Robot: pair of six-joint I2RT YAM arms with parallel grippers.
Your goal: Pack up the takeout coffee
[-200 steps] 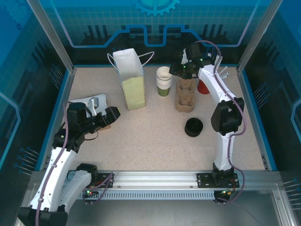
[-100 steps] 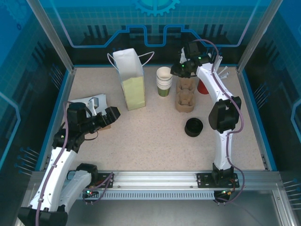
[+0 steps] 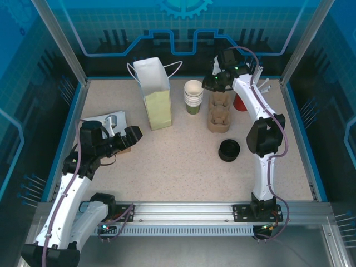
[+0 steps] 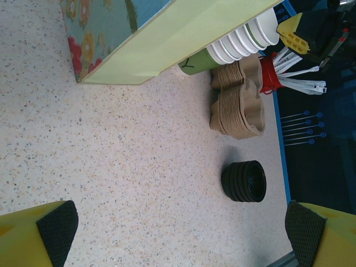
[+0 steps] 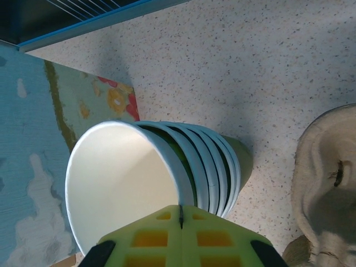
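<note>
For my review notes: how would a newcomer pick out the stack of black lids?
Start at the tall pale-green paper bag at the far side of the table; right of it stand nested cups, then brown cardboard carriers. The lid stack sits alone nearer the front, low, round and black, unlike its neighbours.

The left hand (image 3: 129,139) gapes wide at the end of a low, bent arm. The right arm stretches far forward, the right hand (image 3: 211,83) pinched tight, fingers together.
</note>
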